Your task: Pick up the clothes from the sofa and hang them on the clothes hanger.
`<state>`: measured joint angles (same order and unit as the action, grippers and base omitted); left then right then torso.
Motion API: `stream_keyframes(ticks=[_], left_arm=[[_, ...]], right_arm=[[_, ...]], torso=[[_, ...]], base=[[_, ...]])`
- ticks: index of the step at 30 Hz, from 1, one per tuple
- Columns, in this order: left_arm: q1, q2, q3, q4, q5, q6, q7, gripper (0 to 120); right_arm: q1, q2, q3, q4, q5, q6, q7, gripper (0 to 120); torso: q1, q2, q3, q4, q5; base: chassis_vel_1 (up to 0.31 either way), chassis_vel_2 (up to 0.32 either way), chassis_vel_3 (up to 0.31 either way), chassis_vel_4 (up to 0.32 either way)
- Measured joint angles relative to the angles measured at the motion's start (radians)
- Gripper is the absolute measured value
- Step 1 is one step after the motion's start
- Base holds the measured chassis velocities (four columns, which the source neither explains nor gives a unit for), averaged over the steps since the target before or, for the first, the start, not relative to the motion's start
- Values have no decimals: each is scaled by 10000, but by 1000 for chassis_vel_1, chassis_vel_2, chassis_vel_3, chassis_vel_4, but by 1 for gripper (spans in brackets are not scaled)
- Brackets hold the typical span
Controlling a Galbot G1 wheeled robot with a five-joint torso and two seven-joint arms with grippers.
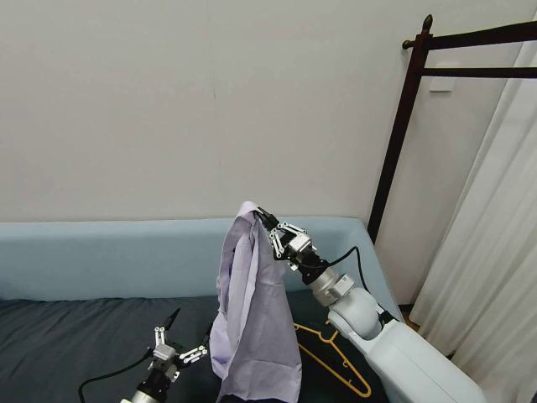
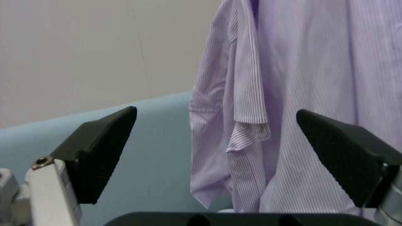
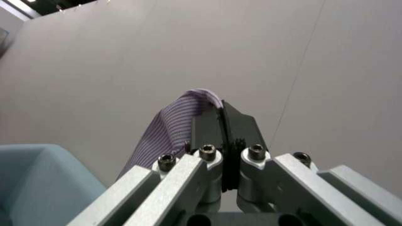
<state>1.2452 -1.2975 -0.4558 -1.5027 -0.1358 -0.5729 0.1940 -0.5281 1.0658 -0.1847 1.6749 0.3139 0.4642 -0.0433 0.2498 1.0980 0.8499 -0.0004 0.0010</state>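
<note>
R gripper [image 1: 268, 225] is up above the pale-blue sofa [image 1: 101, 252] back, its flat black fingers [image 3: 236, 129] clenched tight on a fold of the shirt [image 1: 256, 319]. The shirt is thin lilac cotton w/ fine pinstripes, hanging limp in long soft folds down in front of the dark seat cushion [image 1: 59, 336]. L gripper [image 1: 187, 333] sits low over that cushion, just beside the cloth, wedge-shaped black fingers [image 2: 100, 150] spread wide, released. A slim yellow hanger [image 1: 340, 361] lies flat on the seat by the R arm. A dark turned-wood clothes rack [image 1: 403, 117] stands past the sofa's end, next to a white pleated curtain [image 1: 495, 269].
</note>
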Motion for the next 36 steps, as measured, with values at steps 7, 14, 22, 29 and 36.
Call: stream_keyframes(ticks=[7, 14, 22, 29, 36], left_arm=[[-348, -724, 247, 441, 331, -126, -547, 91], [-768, -1266, 258, 921, 519, -242, -854, 70], [-728, -1172, 162, 998, 576, -364, -772, 68], [-784, -1001, -78, 1056, 535, -391, -749, 95], [-753, -796, -349, 1056, 433, -422, -749, 99]], right_arm=[[-57, 205, -58, 17, -3, -12, -13, 0], [-57, 406, -205, -6, -9, -13, -41, 0], [-110, 443, -188, -49, -43, -19, -50, 0], [-132, 548, -151, 24, -17, -42, -50, 0], [-171, 590, -185, 57, -9, -58, -49, 0]], torso=[[0, 0, 0, 2, 1], [0, -1, 0, 1, 1], [0, 0, 0, 1, 0], [-1, 1, 0, 1, 0], [0, 0, -1, 1, 0]], base=[[0, 0, 0, 0], [0, 0, 0, 0], [0, 0, 0, 0], [0, 0, 0, 0], [0, 0, 0, 0]])
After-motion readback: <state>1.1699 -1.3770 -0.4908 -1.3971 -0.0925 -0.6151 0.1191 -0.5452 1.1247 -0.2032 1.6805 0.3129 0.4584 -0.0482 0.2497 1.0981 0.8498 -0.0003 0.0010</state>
